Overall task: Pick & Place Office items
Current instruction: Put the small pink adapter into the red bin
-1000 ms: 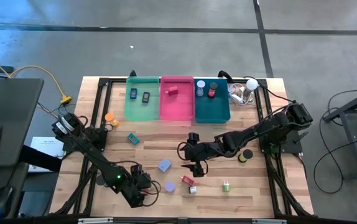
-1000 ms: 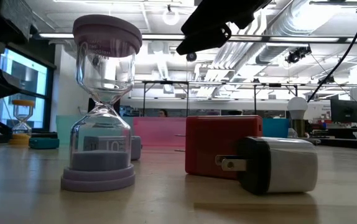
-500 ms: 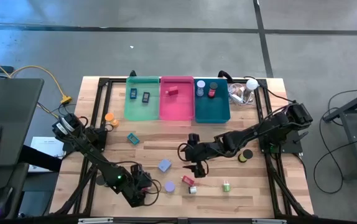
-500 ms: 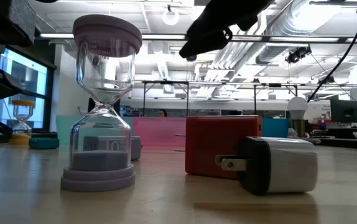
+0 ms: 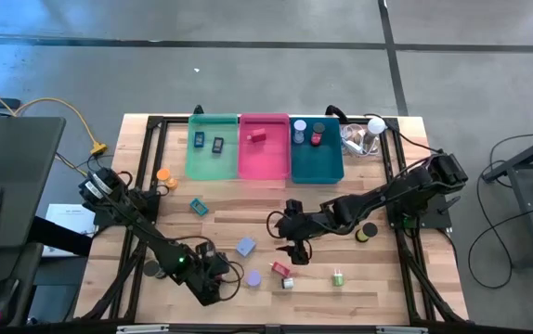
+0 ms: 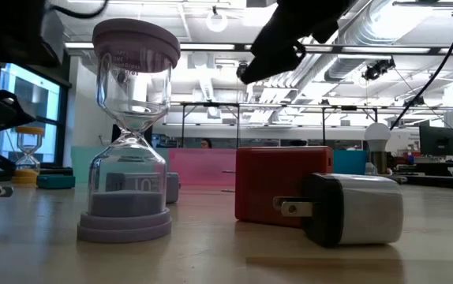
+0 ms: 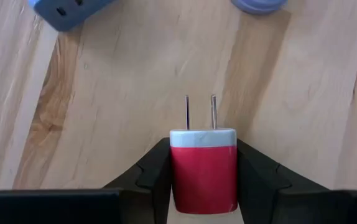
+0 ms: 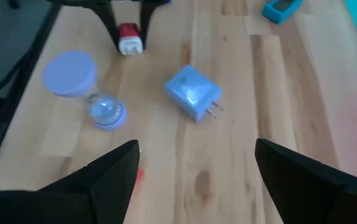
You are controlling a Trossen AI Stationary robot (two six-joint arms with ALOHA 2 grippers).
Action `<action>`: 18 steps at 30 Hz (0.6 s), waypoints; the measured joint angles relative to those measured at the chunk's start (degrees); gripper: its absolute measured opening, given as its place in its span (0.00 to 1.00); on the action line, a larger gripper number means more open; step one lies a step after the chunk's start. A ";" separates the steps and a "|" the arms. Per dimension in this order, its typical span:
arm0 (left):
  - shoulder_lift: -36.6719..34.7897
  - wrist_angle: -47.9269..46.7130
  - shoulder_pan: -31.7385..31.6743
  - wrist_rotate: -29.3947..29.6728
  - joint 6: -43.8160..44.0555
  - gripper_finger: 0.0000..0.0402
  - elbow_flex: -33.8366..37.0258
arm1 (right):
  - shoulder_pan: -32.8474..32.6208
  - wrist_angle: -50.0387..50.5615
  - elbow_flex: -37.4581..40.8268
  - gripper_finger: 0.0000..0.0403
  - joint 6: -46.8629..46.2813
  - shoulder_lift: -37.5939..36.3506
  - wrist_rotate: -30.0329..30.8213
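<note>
- A red charger (image 7: 203, 168) is being pinched between the fingers of the left gripper (image 7: 203, 180) low at the worktop's (image 5: 378, 278) front, prongs pointing outward, probably for lifting to a bin.
- The right gripper (image 5: 296, 249) is being held over mid-worktop, fingers spread wide to the right of the blue charger (image 8: 193, 93), seemingly ready to descend.

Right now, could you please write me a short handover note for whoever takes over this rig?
Left gripper: at the table's front left, fingers against both sides of a red and white plug charger; lift not confirmed.
Right gripper: open, empty, hovering mid-table to the right of the blue charger.
Done: two items in the green bin, one in the pink bin, some in the teal bin.
Left: lavender hourglass, blue charger, red block, teal item, orange hourglass, dark roll, small green item.
</note>
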State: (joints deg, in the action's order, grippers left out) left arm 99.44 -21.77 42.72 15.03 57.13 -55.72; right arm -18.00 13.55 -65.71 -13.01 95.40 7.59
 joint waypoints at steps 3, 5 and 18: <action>-2.21 -2.60 -1.49 -2.02 -2.15 0.31 0.15 | -0.07 1.91 0.00 0.77 -1.21 -1.19 2.41; -4.05 -4.04 -2.42 -2.17 -4.28 0.31 0.08 | -0.37 4.07 0.00 0.77 -2.00 -2.22 3.87; -21.45 -14.88 -16.24 6.13 -33.81 0.33 -0.01 | 1.73 18.62 0.02 0.77 -10.96 -12.12 33.19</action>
State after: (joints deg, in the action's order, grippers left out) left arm 77.99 -36.65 26.48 21.17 23.32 -55.72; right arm -16.27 32.17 -65.69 -23.97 83.29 40.78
